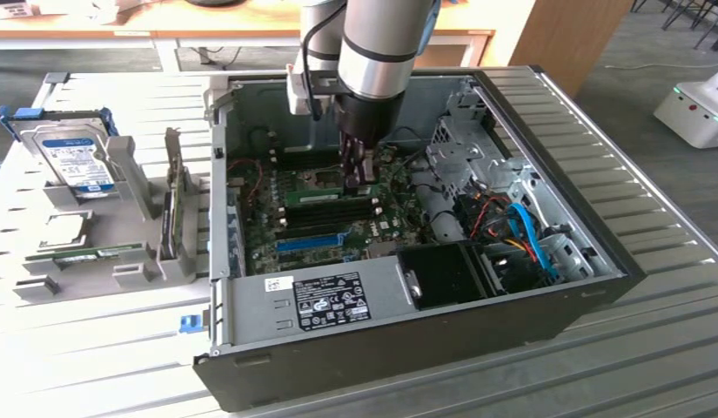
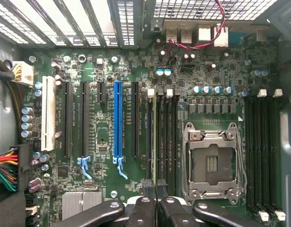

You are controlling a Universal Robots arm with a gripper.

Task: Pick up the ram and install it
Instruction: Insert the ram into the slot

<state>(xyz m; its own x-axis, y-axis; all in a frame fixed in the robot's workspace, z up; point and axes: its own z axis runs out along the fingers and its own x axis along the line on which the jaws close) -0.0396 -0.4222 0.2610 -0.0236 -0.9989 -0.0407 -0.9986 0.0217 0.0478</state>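
Observation:
The ram (image 2: 156,142) is a thin green stick seen edge-on in the wrist view, lying along one of the black memory slots (image 2: 170,142) beside the CPU socket (image 2: 211,163). My gripper (image 2: 155,187) is shut on its near end, with the black fingertips (image 2: 147,187) pressed together on either side of it. From the exterior view, the gripper (image 1: 359,185) reaches straight down into the open computer case (image 1: 393,348). There the ram (image 1: 318,194) runs from the fingers toward the exterior view's left, low over the motherboard.
A long blue slot (image 2: 118,123) and black expansion slots lie beside the memory slots. Drive cages and cables (image 1: 515,231) crowd the case's right. Outside the case, to the exterior view's left, a grey fixture holds a hard drive (image 1: 77,157) and another green stick (image 1: 97,254).

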